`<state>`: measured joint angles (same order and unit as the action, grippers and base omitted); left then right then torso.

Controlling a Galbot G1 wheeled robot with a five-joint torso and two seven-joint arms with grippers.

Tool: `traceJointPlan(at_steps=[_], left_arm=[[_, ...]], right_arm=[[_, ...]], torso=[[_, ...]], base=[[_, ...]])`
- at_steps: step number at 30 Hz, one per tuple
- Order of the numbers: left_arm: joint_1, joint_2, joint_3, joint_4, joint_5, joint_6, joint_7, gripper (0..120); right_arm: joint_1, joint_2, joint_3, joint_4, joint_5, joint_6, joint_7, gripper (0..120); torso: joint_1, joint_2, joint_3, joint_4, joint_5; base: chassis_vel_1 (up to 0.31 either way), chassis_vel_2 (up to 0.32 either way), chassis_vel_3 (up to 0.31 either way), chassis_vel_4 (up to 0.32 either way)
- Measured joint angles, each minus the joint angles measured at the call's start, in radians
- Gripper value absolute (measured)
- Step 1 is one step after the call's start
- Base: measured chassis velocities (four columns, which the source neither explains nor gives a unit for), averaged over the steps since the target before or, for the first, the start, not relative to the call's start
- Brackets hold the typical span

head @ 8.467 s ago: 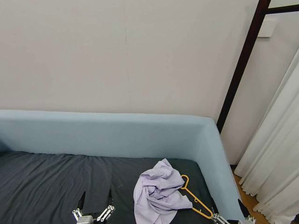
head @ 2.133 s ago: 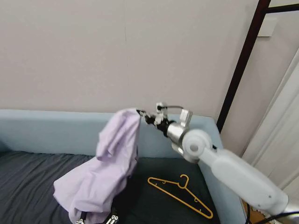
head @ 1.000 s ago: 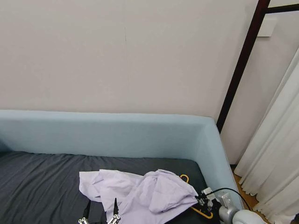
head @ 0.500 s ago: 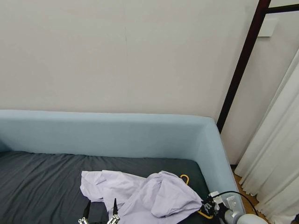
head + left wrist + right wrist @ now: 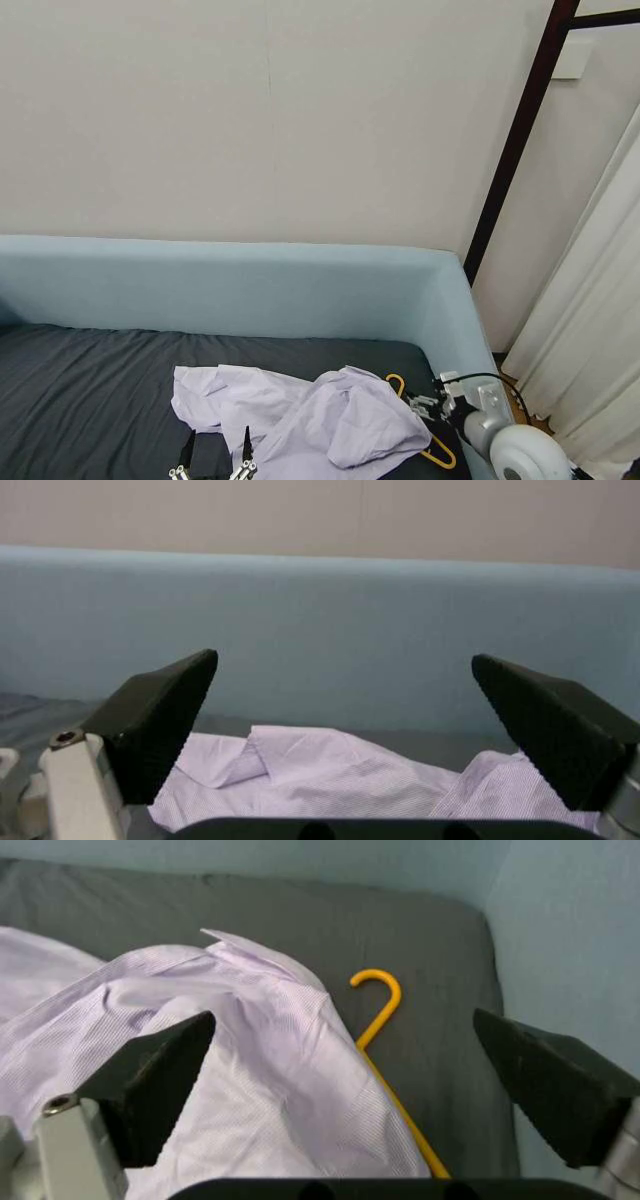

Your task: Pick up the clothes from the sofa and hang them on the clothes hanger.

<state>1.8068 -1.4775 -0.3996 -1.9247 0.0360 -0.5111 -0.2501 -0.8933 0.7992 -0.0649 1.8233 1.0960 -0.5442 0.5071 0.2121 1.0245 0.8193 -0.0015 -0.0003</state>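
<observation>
Shirt [image 5: 300, 415] crumpled on sofa [image 5: 250, 290]. Left claw [image 5: 342, 658] apart, before shirt; right claw [image 5: 342, 1015] apart, over it. Right wrist view: hanger [image 5: 378, 1024] shaft under shirt edge.

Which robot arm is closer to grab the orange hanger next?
Right, probably. The right gripper is open just by the orange hanger at the sofa's right end; the left gripper sits by the purple shirt, farther away.

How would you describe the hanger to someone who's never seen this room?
Start at the pale blue sofa with its dark grey seat, and go to the corner at the robot's right. There the hanger lies flat, partly under the lilac shirt. It is the only thin, orange, hooked thing there.
</observation>
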Motion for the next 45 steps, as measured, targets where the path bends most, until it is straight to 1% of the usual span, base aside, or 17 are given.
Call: traceJointPlan(at_steps=[1,2,5,6,10,11,15,16,17,20,22,24,30,37,40,42,45], left_arm=[[-0.001,-0.002,0.0,0.003,0.0,0.0,0.0,100],[-0.001,-0.002,0.0,0.003,0.0,0.0,0.0,100],[-0.002,-0.008,0.0,0.009,0.001,0.0,0.0,100],[-0.002,-0.008,0.0,0.009,0.001,0.0,0.0,100],[-0.006,-0.012,-0.005,0.023,0.001,-0.001,-0.001,100],[-0.006,-0.012,-0.005,0.023,0.001,-0.001,-0.001,100],[-0.007,-0.022,-0.005,0.025,0.002,-0.002,-0.001,100],[-0.007,-0.022,-0.005,0.025,0.002,-0.002,-0.001,100],[-0.007,-0.024,-0.006,0.025,0.002,-0.003,-0.001,100],[-0.007,-0.026,-0.011,0.024,0.001,-0.004,-0.002,100],[-0.006,-0.026,-0.012,0.024,0.0,-0.004,-0.002,100],[-0.006,-0.027,-0.014,0.024,0.0,-0.005,-0.002,100],[-0.008,-0.03,-0.013,0.024,-0.001,-0.008,-0.002,100],[-0.016,-0.031,-0.009,0.029,-0.005,-0.013,-0.003,100],[-0.016,-0.03,-0.015,0.025,-0.015,-0.015,-0.003,100],[-0.016,-0.029,-0.016,0.025,-0.016,-0.015,-0.003,100],[-0.014,-0.027,-0.021,0.023,-0.023,-0.02,-0.003,100]], right_arm=[[0.035,0.022,-0.024,-0.025,0.015,-0.013,0.021,100],[0.035,0.022,-0.024,-0.025,0.015,-0.013,0.021,100],[0.153,0.097,-0.122,-0.116,0.019,-0.033,0.039,100],[0.153,0.097,-0.122,-0.116,0.019,-0.033,0.039,100],[0.245,0.168,-0.224,-0.224,-0.057,0.005,-0.053,100],[0.245,0.168,-0.224,-0.224,-0.057,0.005,-0.053,100],[0.314,0.232,-0.327,-0.373,-0.217,0.092,-0.208,100],[0.314,0.232,-0.327,-0.373,-0.217,0.092,-0.208,100],[0.33,0.255,-0.352,-0.43,-0.271,0.119,-0.245,100],[0.359,0.308,-0.397,-0.55,-0.365,0.17,-0.305,100],[0.367,0.321,-0.407,-0.579,-0.389,0.183,-0.315,100],[0.386,0.347,-0.434,-0.641,-0.44,0.209,-0.334,100],[0.422,0.369,-0.466,-0.7,-0.442,0.196,-0.332,100],[0.494,0.413,-0.514,-0.817,-0.41,0.152,-0.34,100],[0.511,0.436,-0.517,-0.869,-0.412,0.14,-0.349,89],[0.512,0.437,-0.517,-0.873,-0.413,0.137,-0.351,87],[0.517,0.43,-0.529,-0.884,-0.412,0.116,-0.37,70]], torso=[[0.0,0.0,0.0,-0.0001,0.0001],[0.0,0.0,0.0,-0.0001,0.0001],[0.0,0.0,0.0,0.0004,-0.0002],[0.0,0.0,0.0,0.0004,-0.0002],[0.0,0.0,0.0,-0.0002,-0.0001],[0.0,0.0,0.0,-0.0002,-0.0001],[0.0,0.0,0.0,-0.0002,0.0],[0.0,0.0,0.0,-0.0002,0.0],[0.0,0.0,0.0,0.0001,0.0001],[0.0,0.0,0.0,-0.0001,0.0002],[0.0,0.0,0.0,0.0,0.0002],[0.0,0.0,0.0,-0.0001,0.0002],[0.0,0.0,0.0,-0.0001,0.0001],[0.0,0.0,0.0,-0.0001,0.0],[0.0,0.0,0.0,0.0002,0.0003],[0.0,0.0,0.0,0.0001,0.0003],[0.0,0.0,0.0,-0.0002,0.0003]], base=[[0.0,0.0,0.0,0.0],[0.0,0.0,0.0,0.0],[0.0,0.0,0.0,0.0],[0.0,0.0,0.0,0.0],[0.0,0.0,0.0,0.0],[0.0,0.0,0.0,0.0],[0.0,0.0,0.0,0.0],[0.0,0.0,0.0,0.0],[0.0,0.0,0.0,0.0],[0.0,0.0,0.0,0.0],[0.0,0.0,0.0,0.0],[0.0,0.0,0.0,0.0],[0.0,0.0,0.0,0.0],[0.0,0.0,0.0,0.0],[0.0,0.0,0.0,0.0],[0.0,0.0,0.0,0.0],[0.0,0.0,0.0,0.0]])
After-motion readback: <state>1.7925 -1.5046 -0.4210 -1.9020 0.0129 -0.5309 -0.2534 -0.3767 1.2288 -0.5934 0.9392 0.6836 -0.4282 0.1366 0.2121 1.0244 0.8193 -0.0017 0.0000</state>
